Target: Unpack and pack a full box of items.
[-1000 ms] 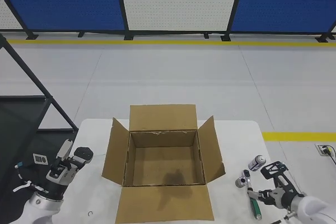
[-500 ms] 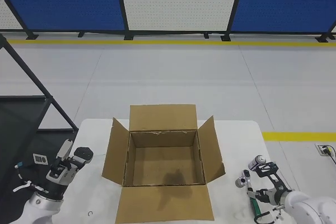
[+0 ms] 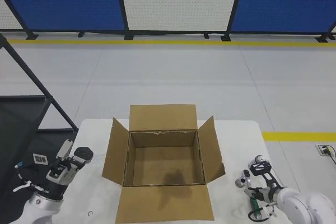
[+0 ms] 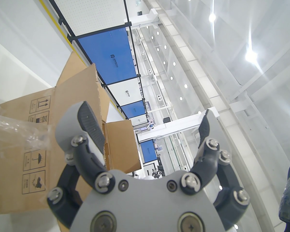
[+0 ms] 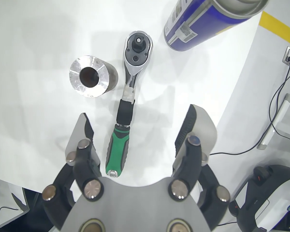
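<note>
Open left pincer (image 4: pixel 145 121), cardboard box (image 4: pixel 50 131) beside

Pale grey floor (image 3: pixel 173 84), crossed at the far side by a yellow line (image 3: pixel 168 42). Behind it, black-framed partition panels (image 3: pixel 176 14), blue and perforated white by turns. Black metal rack (image 3: pixel 11 120) at the left edge. White tabletop (image 3: pixel 241 134) (rounded corners). Floor socket (image 3: pixel 323 149) with a cable at the right, beside a second yellow stripe (image 3: pixel 302 136). Bright ceiling lamps (image 4: pixel 250 55) overhead.

Overhead camera, plus one on each wrist.
The top view looks down on the table (image 3: pixel 95 140) and box (image 3: pixel 162 116); the left wrist camera faces upward past the box; the right wrist camera looks down close at the table's right end.
</note>
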Robot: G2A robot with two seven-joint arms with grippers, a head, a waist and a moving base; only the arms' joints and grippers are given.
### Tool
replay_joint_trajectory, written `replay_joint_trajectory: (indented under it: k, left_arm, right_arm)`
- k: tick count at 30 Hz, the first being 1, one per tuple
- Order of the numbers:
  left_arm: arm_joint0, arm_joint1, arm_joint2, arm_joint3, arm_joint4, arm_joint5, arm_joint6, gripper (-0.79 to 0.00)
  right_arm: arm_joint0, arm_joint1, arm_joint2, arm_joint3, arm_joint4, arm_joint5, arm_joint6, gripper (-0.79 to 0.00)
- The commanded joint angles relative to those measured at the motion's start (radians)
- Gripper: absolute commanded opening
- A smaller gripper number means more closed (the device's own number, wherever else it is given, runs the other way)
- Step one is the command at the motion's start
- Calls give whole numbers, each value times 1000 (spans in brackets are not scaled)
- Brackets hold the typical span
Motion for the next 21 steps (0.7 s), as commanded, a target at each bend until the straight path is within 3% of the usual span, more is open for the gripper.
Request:
replay_joint_trajectory:
  k: [1,18,21]
  left_arm:
    - [0,0,0,0,0,0,0,0]
    - [0,0,0,0,0,0,0,0]
    - [0,0,0,0,0,0,0,0]
  right_arm:
    - [12,0,-7,18,6,-3,5,-425]
    - [73,-1,-53,108,60,-21,35,-431]
    - [84,-1,-66,121,60,-20,35,-462]
